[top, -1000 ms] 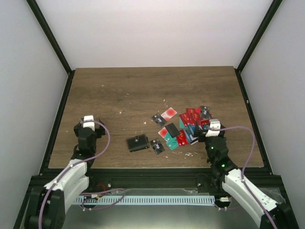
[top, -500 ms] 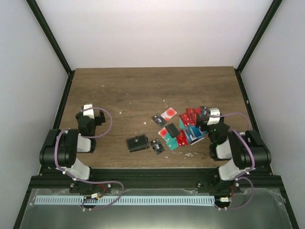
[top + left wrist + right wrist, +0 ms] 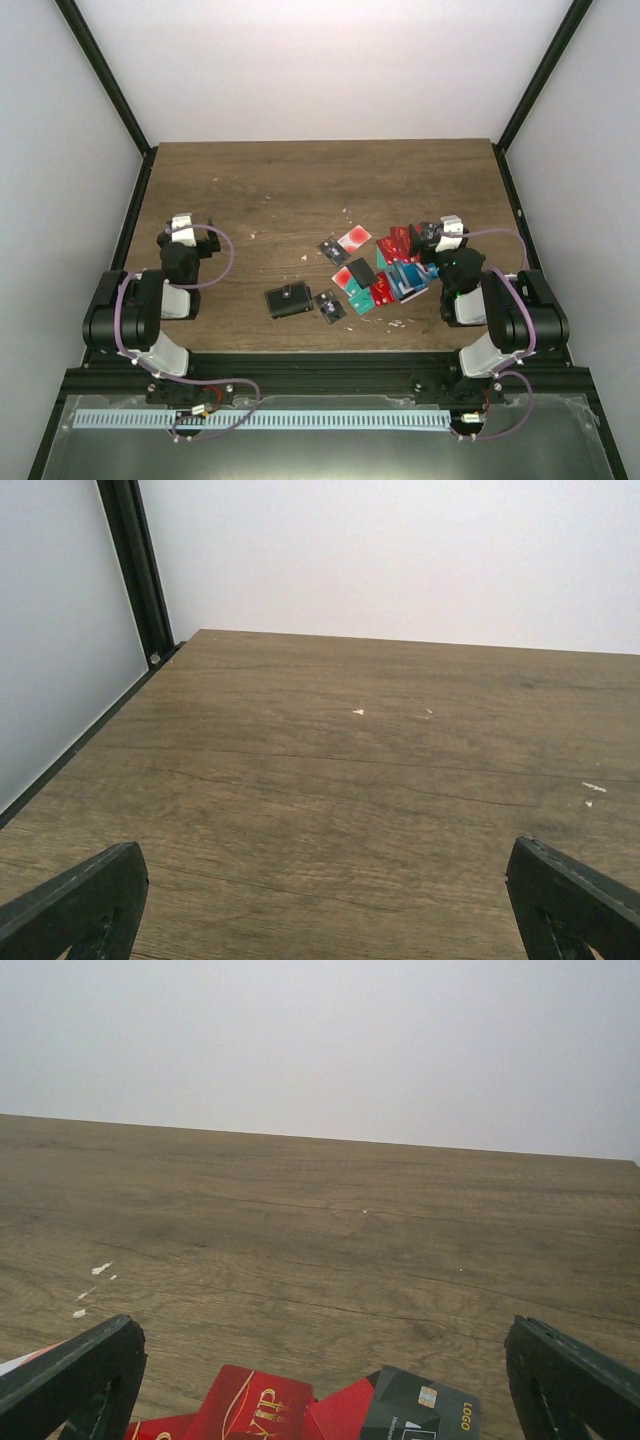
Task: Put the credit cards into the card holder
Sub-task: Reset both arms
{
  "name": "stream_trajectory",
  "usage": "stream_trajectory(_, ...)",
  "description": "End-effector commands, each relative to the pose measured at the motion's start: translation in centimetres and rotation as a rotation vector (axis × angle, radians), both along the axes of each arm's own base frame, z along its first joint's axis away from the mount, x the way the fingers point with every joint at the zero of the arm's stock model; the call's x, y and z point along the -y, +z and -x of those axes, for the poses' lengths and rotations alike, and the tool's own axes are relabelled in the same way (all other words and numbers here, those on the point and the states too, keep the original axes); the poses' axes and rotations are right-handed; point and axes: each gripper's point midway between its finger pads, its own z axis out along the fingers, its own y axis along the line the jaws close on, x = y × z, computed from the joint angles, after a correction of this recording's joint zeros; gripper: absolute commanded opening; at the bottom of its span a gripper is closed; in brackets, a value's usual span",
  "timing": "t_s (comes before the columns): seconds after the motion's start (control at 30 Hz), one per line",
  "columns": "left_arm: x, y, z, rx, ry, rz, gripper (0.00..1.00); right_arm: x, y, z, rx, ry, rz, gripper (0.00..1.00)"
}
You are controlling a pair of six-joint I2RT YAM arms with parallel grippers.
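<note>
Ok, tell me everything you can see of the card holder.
The card holder is a small black wallet, matte and leather-like, lying flat and folded shut on the wooden table near its front edge. A short tab crosses its top face to a small pale snap at the middle. It sits slightly askew, left of the pile of credit cards. A black card lies close by its right edge; whether they touch cannot be told. Nothing grips it. Only the top view shows it.

Looks like a robotics lab test cell: plain white wall panels [image 3: 320,70] framed by black metal corner posts [image 3: 105,75], closing in a brown wood-grain tabletop [image 3: 300,180] with two black-and-white cabled robot arms [image 3: 135,320] bolted along its near edge.
</note>
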Motion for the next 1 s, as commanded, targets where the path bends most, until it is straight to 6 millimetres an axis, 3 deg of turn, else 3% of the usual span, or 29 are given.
stream_trajectory(0.0, 0.42, 1.69, -0.28, 0.060, -0.013, -0.008, 1.00, 0.58, 1.30, -0.48, 0.042, -0.023, -0.011, 1.00)
stream_trajectory(0.97, 0.67, 1.64, -0.34, 0.057, -0.028, -0.012, 1.00, 1.16, 0.91, -1.06, 0.013, -0.059, -0.025, 1.00)
